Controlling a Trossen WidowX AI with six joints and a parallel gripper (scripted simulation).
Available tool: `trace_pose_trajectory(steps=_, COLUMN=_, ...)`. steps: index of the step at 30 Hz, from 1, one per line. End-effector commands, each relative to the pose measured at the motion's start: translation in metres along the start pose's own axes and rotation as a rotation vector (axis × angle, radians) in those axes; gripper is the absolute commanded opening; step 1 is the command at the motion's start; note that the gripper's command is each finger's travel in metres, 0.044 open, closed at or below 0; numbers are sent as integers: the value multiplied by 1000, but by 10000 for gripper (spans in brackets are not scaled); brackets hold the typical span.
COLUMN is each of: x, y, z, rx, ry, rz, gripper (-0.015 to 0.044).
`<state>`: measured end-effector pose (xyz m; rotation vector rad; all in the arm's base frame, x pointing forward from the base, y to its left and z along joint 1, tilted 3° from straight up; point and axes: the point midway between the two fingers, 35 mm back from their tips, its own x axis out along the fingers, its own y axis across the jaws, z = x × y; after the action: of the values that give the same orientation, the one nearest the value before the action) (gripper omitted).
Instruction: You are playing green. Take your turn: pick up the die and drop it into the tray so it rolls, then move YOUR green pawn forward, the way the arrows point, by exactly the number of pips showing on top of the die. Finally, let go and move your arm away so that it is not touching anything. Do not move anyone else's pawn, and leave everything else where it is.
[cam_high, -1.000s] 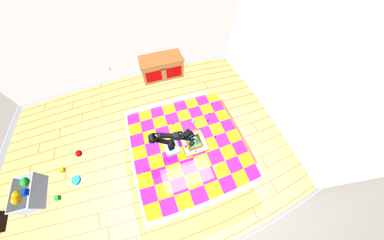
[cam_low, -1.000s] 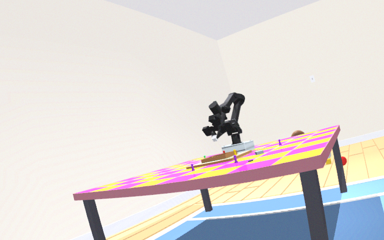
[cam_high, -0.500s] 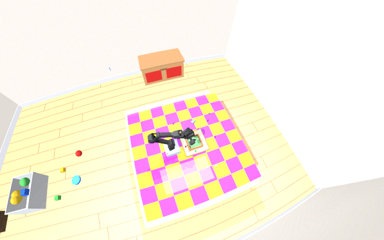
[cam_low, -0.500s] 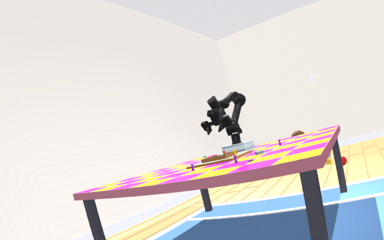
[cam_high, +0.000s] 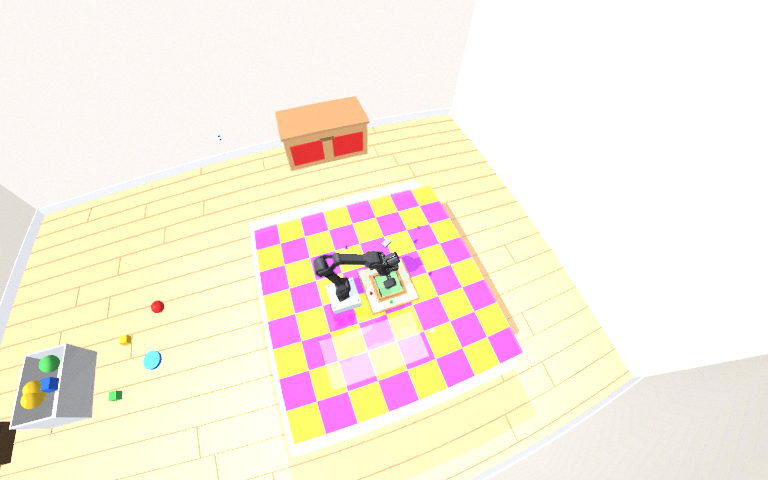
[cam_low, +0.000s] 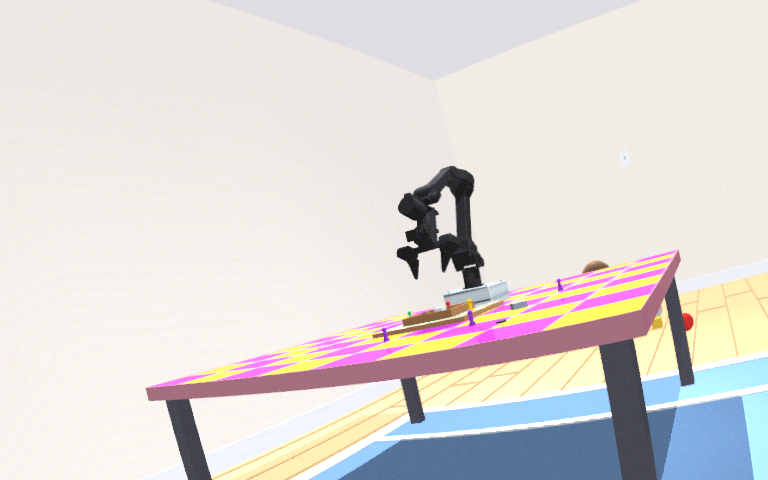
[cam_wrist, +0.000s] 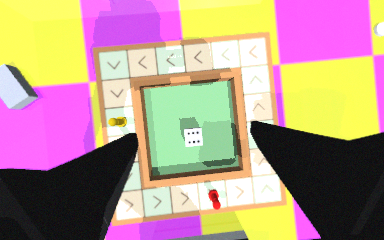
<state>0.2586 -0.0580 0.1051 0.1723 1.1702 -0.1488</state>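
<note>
The white die lies on the green floor of the tray, in the middle of the arrow-track board; its top shows several pips in two rows. My gripper is open and empty, hanging above the tray. The green pawn stands on the board's edge track; it is hidden in the wrist view. A red pawn and a yellow pawn stand on other track squares.
A grey block lies on the checkered table beside the board. Small purple pegs stand around it. The arm's base sits next to the board. Toys and a bin are on the floor.
</note>
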Motion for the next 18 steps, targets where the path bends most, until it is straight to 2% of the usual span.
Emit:
trace_pose_trajectory(steps=1, x=14, y=0, z=-1, rx=-7, ry=191, rz=-6, gripper=440)
trace_pose_trajectory(steps=5, x=24, y=0, z=-2, rx=-10, ry=338, rz=-8, gripper=440)
trace_pose_trajectory(steps=9, x=21, y=0, z=-1, rx=-4, ry=282, rz=-3, gripper=440)
trace_pose_trajectory(steps=12, x=25, y=-15, z=-2, rx=-84, ry=293, rz=2, gripper=361)
trace_pose_trajectory(steps=18, x=40, y=-79, z=-15, rx=-419, ry=343, rz=49, gripper=204)
